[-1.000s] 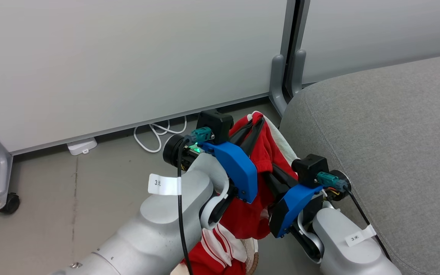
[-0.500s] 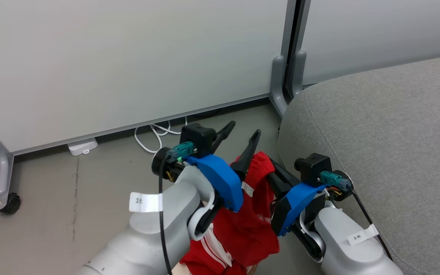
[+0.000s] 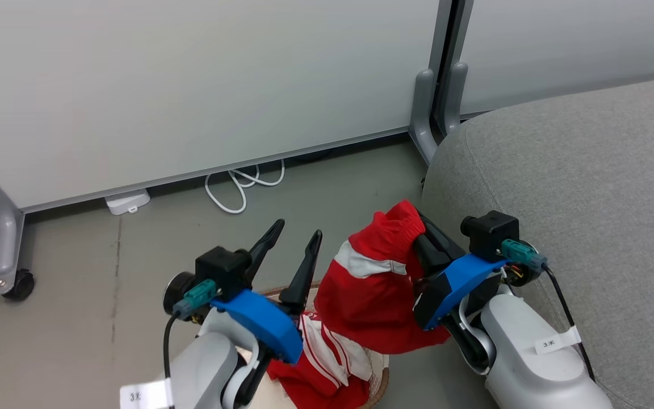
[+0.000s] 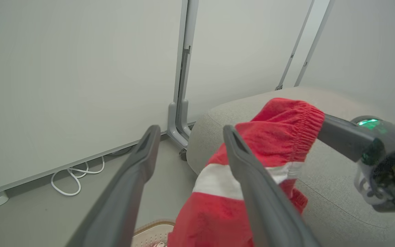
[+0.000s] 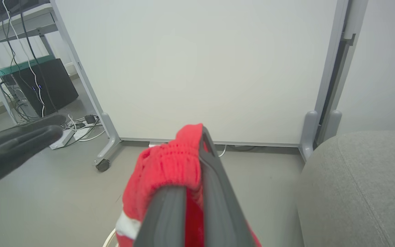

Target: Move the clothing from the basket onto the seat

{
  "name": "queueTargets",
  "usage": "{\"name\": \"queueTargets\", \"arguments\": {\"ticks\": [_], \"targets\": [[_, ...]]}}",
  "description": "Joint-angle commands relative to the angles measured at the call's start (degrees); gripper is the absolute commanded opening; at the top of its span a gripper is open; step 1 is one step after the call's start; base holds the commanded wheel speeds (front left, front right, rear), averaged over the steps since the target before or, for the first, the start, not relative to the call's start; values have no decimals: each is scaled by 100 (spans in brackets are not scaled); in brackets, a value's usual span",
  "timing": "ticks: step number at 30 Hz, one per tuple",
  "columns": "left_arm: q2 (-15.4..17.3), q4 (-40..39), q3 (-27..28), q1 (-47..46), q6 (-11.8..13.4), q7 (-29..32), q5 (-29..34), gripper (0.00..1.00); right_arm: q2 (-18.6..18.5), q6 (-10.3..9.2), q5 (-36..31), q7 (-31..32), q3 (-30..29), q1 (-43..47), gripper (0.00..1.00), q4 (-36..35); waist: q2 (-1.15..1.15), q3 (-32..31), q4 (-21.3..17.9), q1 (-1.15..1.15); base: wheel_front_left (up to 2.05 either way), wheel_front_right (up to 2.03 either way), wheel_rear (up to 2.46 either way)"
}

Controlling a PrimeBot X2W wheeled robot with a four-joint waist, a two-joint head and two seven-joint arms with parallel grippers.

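Clothing, red with a white band, hangs clamped in the right gripper just beside the grey seat and above the basket, where a second striped garment lies, while the left gripper stands spread wide, holding nothing
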Motion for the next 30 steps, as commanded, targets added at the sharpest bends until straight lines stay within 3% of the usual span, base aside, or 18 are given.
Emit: {"name": "queueTargets", "arguments": {"ticks": [1,6,14,21,30], "targets": [[41,-103,138,168,-40,-26,152,100,-17,3,35,-8,-24,64,0,-57,0,31,9,0,0,0,0],[80,-537,931,908,33,-27,893,100,-17,3,95,42,-46,134,0,-233,0,68,-33,0,0,0,0],[-77,-912,2113,1817,-113,-26,1496,100,-17,3,25,147,-169,263,0,-318,0,-5,-43,0,0,0,0],[-239,-908,2644,2056,-291,-27,1855,100,-17,3,-42,202,-318,391,0,-378,0,-66,6,0,0,0,0],[-481,-807,2924,2142,-435,-27,2081,100,-17,3,-68,269,-377,491,0,-470,0,-83,-31,0,0,0,0]]}}
